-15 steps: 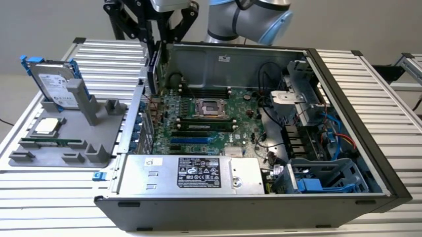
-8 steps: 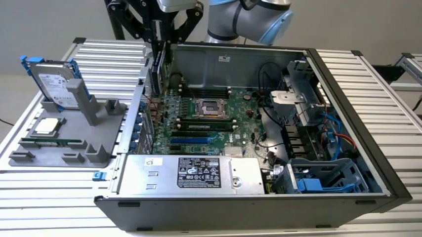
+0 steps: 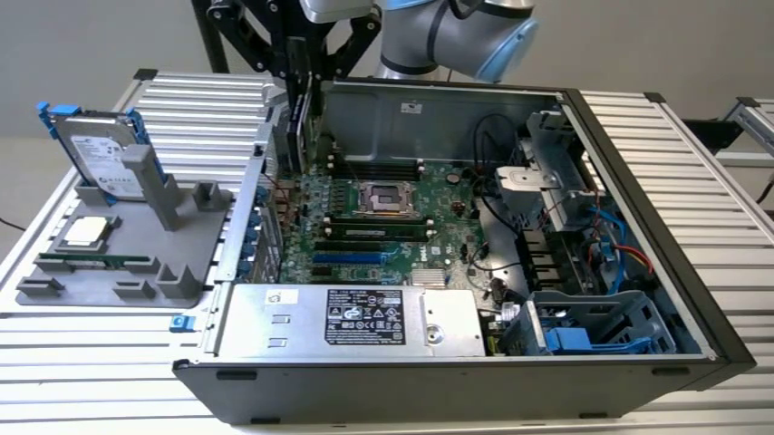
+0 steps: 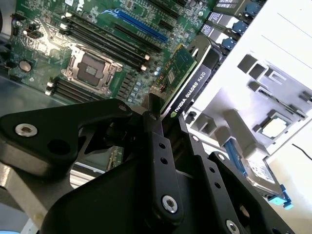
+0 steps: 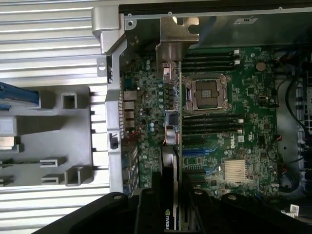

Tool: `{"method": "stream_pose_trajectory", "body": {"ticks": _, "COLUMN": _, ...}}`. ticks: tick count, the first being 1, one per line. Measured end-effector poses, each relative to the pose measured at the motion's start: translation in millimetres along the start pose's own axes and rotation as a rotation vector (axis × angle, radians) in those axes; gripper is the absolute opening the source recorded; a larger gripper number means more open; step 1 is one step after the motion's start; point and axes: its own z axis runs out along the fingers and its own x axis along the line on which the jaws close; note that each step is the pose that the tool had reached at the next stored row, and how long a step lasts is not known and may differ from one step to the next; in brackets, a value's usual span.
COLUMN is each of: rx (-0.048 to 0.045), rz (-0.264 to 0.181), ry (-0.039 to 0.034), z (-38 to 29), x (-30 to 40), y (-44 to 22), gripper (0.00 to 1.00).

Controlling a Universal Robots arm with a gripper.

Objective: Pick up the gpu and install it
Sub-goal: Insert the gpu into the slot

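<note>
Overhead, gripper (image 4: pixel 166 113) w/ gpu (image 4: pixel 189 73) over mobo (image 4: pixel 97 29)

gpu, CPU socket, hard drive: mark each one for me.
gpu (image 4: pixel 192 90): second wrist view, on the black edge of its shroud.
CPU socket (image 3: pixel 390 197): exterior view, on the middle of the socket.
hard drive (image 3: pixel 100 149): exterior view, on its silver labelled face.

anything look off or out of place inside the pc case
Nothing spilled or damaged. The gpu is not in a slot: it hangs on edge above the motherboard, clamped in the gripper.
</note>
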Motion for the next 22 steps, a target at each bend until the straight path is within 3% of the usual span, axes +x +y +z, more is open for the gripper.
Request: {"method": "stream_pose_trajectory", "body": {"ticks": 22, "rx": -0.0001, "rz": 0.0, "ry": 0.0, "z": 0.4, "x": -17.9, "y": 1.3, "gripper": 0.0}}
